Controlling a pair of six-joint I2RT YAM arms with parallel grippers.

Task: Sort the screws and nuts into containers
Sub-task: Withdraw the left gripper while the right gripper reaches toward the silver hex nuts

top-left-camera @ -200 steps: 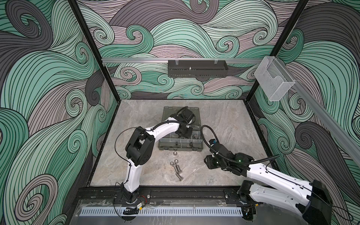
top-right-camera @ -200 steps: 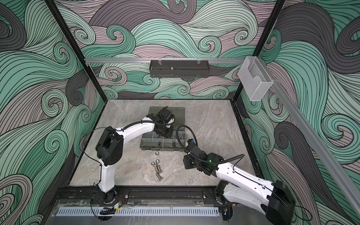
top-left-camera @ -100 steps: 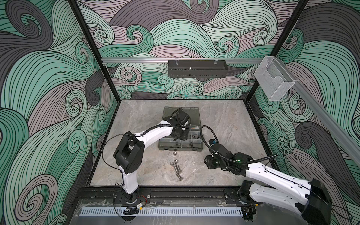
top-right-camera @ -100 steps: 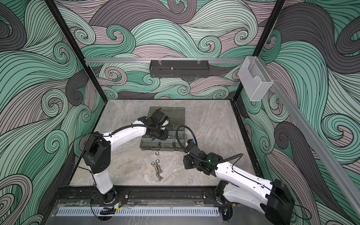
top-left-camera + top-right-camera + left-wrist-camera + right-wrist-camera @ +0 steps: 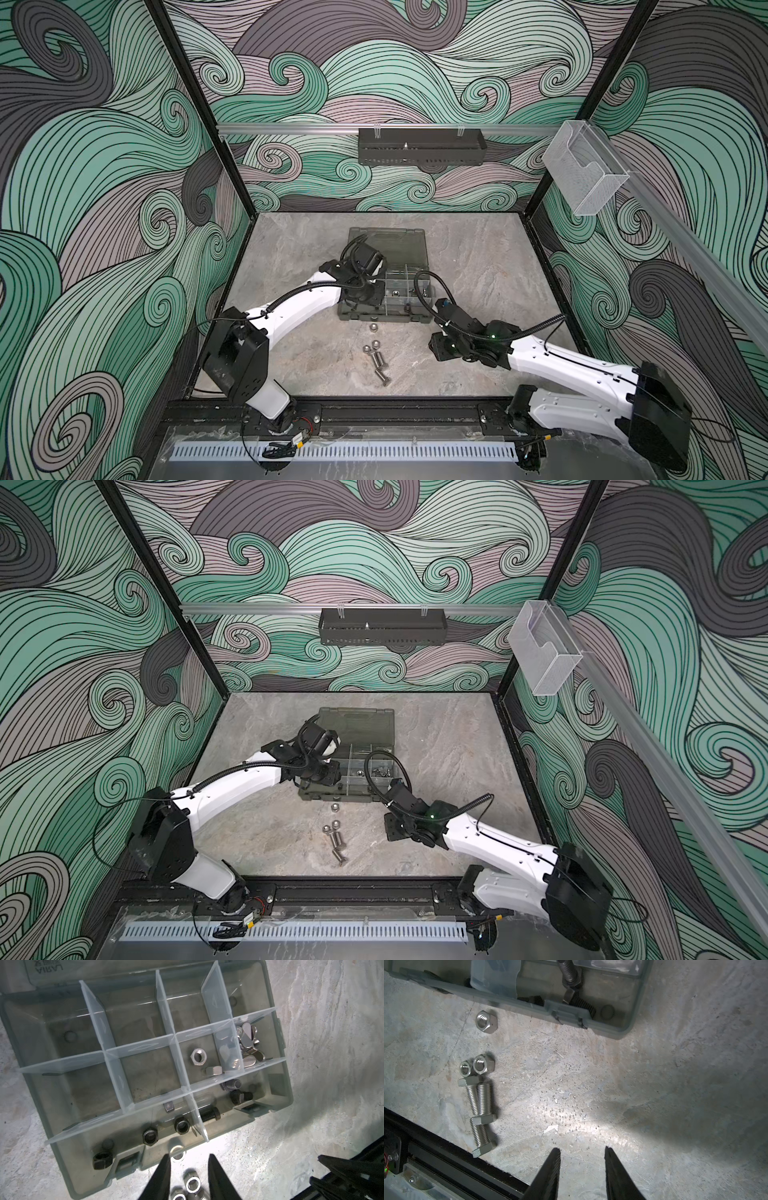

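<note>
Screws (image 5: 481, 1136) and nuts (image 5: 486, 1022) are only part sorted. Three silver screws and three silver nuts lie loose on the table (image 5: 654, 1084), and the rest are in the case (image 5: 68, 1167).

The left gripper (image 5: 189, 1155) hangs over the front edge of the case, jaws apart and empty. Two silver nuts lie on the table under the gap between the jaws. A third loose nut (image 5: 177, 1155) sits right at the fingertips, close against the outside of the case wall. Just past that wall, the nearest row of compartments (image 5: 166, 1088) holds black nuts (image 5: 149, 1136) in one and black screws (image 5: 209, 1114) in its neighbour. Farther ahead, a middle compartment holds two silver nuts, with wing nuts (image 5: 249, 1043) next door. The farthest row looks empty.

The right gripper (image 5: 581, 1148) also has its jaws apart, with only bare table between them. Off to one side of it, two screws lie touching side by side, with the third lying on from them. Beyond those are two nuts touching each other, then the lone nut, then the case wall farthest off.

The step in hand looks like the next pick, a silver nut for the right arm. That calls for dropping straight down so the jaws straddle a single nut without nudging its neighbour. The jaws then close on its flats, lift it clear of the wall, and carry it to the compartment that already holds silver nuts. The right arm is on the move and well placed for the screws.
</note>
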